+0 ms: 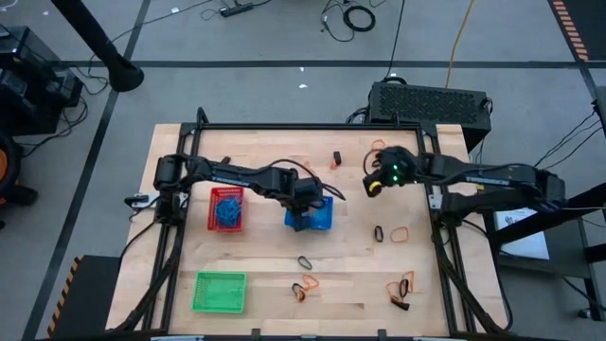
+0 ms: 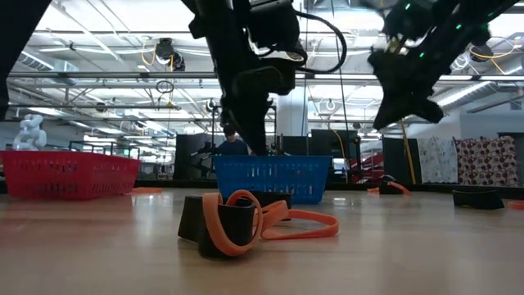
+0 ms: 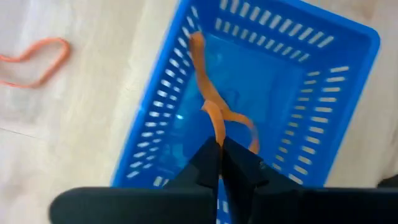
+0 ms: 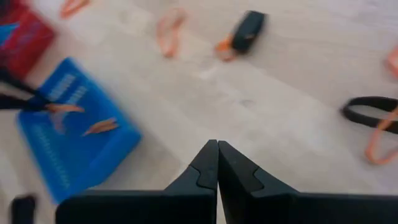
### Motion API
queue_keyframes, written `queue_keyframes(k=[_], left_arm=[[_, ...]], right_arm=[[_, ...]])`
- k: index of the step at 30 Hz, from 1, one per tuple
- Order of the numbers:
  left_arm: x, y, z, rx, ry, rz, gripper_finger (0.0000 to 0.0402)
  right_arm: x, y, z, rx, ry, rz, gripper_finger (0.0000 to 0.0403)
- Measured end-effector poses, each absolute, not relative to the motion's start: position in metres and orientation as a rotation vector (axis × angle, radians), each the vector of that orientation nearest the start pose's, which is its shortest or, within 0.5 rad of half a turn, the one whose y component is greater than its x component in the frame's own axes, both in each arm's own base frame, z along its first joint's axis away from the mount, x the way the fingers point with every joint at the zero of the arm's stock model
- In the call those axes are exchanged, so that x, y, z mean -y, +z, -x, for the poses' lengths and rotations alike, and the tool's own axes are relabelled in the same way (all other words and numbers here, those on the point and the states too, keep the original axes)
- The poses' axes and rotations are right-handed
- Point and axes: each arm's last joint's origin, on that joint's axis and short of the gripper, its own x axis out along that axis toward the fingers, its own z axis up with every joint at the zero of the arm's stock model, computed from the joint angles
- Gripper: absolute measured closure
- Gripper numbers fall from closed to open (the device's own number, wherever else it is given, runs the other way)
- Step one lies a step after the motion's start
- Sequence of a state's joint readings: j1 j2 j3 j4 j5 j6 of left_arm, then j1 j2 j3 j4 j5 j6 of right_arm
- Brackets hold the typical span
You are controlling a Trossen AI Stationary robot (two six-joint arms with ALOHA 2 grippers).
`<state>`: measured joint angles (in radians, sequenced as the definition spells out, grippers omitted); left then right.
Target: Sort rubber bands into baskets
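On the near left of the wooden surface (image 1: 265,284) we note the green basket (image 1: 220,292), standing apart from everything else. Farther back on the left sits the red basket (image 1: 226,208), holding a tangle of blue rubber bands (image 1: 227,213). Just beside it to the right is the blue basket (image 1: 312,214), and over it hangs the left gripper (image 3: 220,144); in the left wrist view we see its fingers pressed together on an orange rubber band (image 3: 214,106), which trails from the fingertips across the basket's inside toward its slotted wall. Loose bands lie around the middle and right of the surface: a black band (image 1: 305,261) near the basket's front, an orange and black cluster (image 1: 304,287) toward the near edge, another mixed cluster (image 1: 401,287) on the near right, a black band (image 1: 378,233) beside an orange loop (image 1: 400,231), and a small dark and orange piece (image 1: 335,158) toward the back. On the right, the right gripper (image 4: 217,149) hovers above the bare wood behind those bands; its fingers are closed against each other with nothing between them.
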<state>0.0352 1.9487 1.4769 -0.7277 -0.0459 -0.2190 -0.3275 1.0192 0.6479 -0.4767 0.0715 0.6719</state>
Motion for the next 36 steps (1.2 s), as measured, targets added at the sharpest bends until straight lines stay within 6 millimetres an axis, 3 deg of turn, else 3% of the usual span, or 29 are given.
queue_keyframes(k=[12, 20, 28, 32, 36], left_arm=[[-0.033, 0.202, -0.398, -1.168, 0.207, 0.172, 0.0253], [-0.031, 0.204, -0.397, -1.175, 0.150, 0.186, 0.0165], [-0.032, 0.245, -0.389, -1.014, 0.121, 0.152, 0.0147], [-0.034, 0.267, -0.384, -0.929, 0.124, 0.147, 0.0147], [-0.034, 0.274, -0.383, -0.892, 0.128, 0.155, 0.0147]], right_arm=[[0.125, 0.193, -0.173, -0.742, -0.944, -0.885, 0.0396], [0.165, 0.193, -0.175, -0.806, -0.989, -0.835, 0.0339], [0.213, 0.188, -0.195, -1.009, -0.965, -0.675, 0.0274], [0.228, 0.173, -0.199, -1.130, -0.917, -0.648, 0.0266], [0.236, 0.159, -0.203, -1.208, -0.866, -0.605, 0.0266]])
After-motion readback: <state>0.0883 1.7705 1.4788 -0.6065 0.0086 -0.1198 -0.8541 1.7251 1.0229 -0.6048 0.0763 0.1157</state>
